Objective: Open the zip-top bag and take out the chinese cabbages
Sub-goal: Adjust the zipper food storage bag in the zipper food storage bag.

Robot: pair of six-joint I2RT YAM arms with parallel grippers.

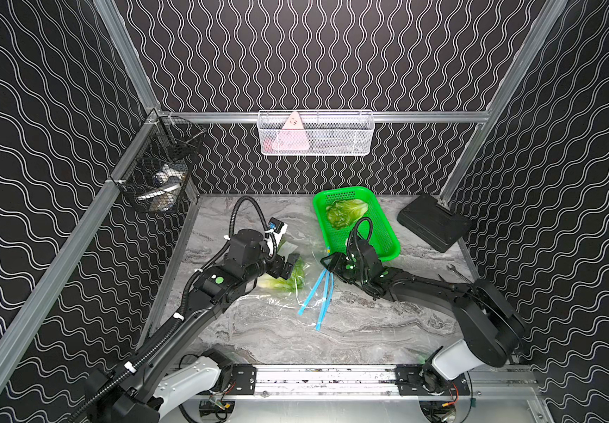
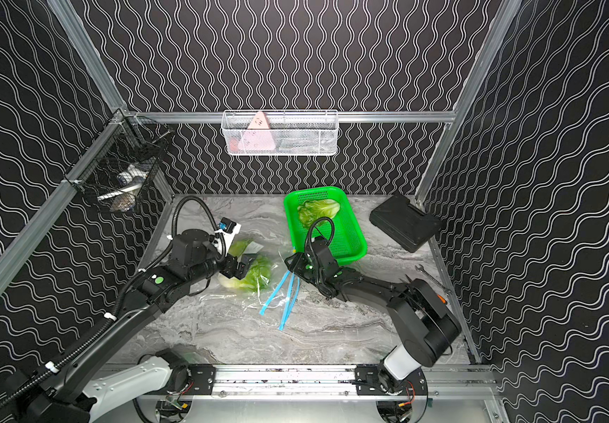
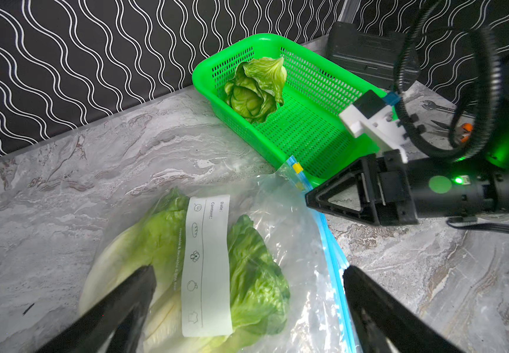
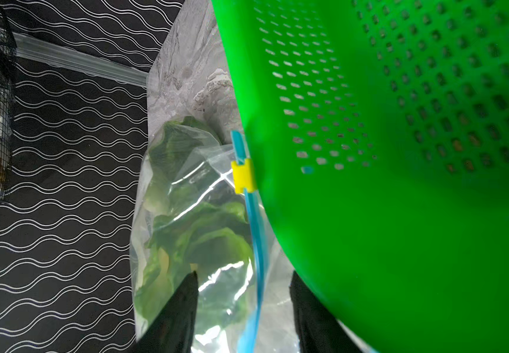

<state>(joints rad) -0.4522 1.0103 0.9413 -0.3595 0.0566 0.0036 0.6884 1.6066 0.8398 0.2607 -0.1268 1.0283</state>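
The bag (image 3: pixel 289 220) lies flat on the table (image 1: pixel 332 337), mouth toward the basket (image 1: pixel 381 234), its blue zip strips (image 1: pixel 314 296) splayed apart. Two cabbages (image 3: pixel 256 275) lie inside it, side by side under the white label (image 3: pixel 207 266), stalks pointing away from the mouth. A third cabbage (image 1: pixel 345 212) sits at the far end of the basket. The left gripper (image 3: pixel 248 272) hangs over the bagged pair with its fingers spread wide and nothing held. The right gripper (image 4: pixel 244 275) is low at the bag's mouth, just beside the basket's wall. Its jaws are partly apart, with one zip strip running between the fingers, and I see no pinch on it. The yellow slider (image 4: pixel 242 177) rides that strip close against the basket.
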